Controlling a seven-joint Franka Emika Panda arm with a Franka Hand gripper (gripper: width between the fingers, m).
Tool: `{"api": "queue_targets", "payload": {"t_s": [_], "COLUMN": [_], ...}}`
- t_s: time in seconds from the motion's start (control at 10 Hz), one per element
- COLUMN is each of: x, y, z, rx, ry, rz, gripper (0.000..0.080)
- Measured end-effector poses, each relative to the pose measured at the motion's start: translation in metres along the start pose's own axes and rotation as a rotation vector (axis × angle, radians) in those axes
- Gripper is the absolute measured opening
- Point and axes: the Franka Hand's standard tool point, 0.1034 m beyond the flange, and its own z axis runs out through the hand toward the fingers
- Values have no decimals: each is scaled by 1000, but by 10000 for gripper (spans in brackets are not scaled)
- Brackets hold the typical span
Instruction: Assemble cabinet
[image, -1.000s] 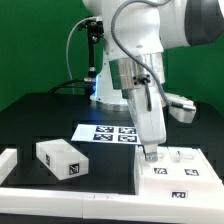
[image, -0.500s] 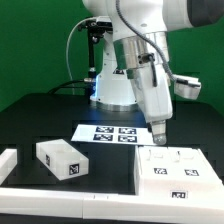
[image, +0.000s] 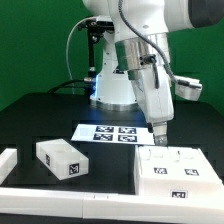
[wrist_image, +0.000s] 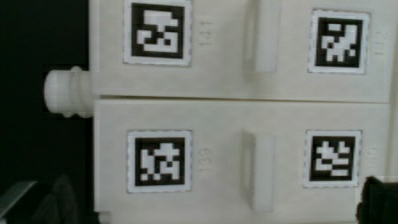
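Cabinet (image: 176, 170): smooth white plastic box, square black-white tags (image: 180, 193), set on matte black tabletop (image: 40, 115), exterior view's right. End effector (image: 158, 140) spread, nothing gripped. Green wall (image: 30, 40) behind.

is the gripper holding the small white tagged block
No, the small white tagged block lies alone on the table, apart from the gripper, which hangs over the cabinet.

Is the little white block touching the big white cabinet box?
Apart. The exterior view shows the small white block lying well clear of the cabinet, with bare black table between them.
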Motion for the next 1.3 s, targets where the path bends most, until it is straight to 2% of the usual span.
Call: {"api": "queue_targets", "payload": {"t_s": [0.2, 0.4, 0.5, 0.8, 0.9, 1.1, 1.2, 1.3], "x": [-7, -30, -30, -27, -26, -29, -32, -38], "y": [8, 26, 32, 34, 36, 57, 64, 67], "z": [2, 8, 8, 9, 10, 19, 25, 27], "rx": [-9, -37, -2, -10, 5, 0, -1, 3], "ry": [-5, -22, 24, 32, 72, 135, 165, 174], "rz": [-261, -331, -360, -631, -824, -1158, -1266, -1262], "gripper": [797, 797, 797, 797, 797, 797, 797, 797]}}
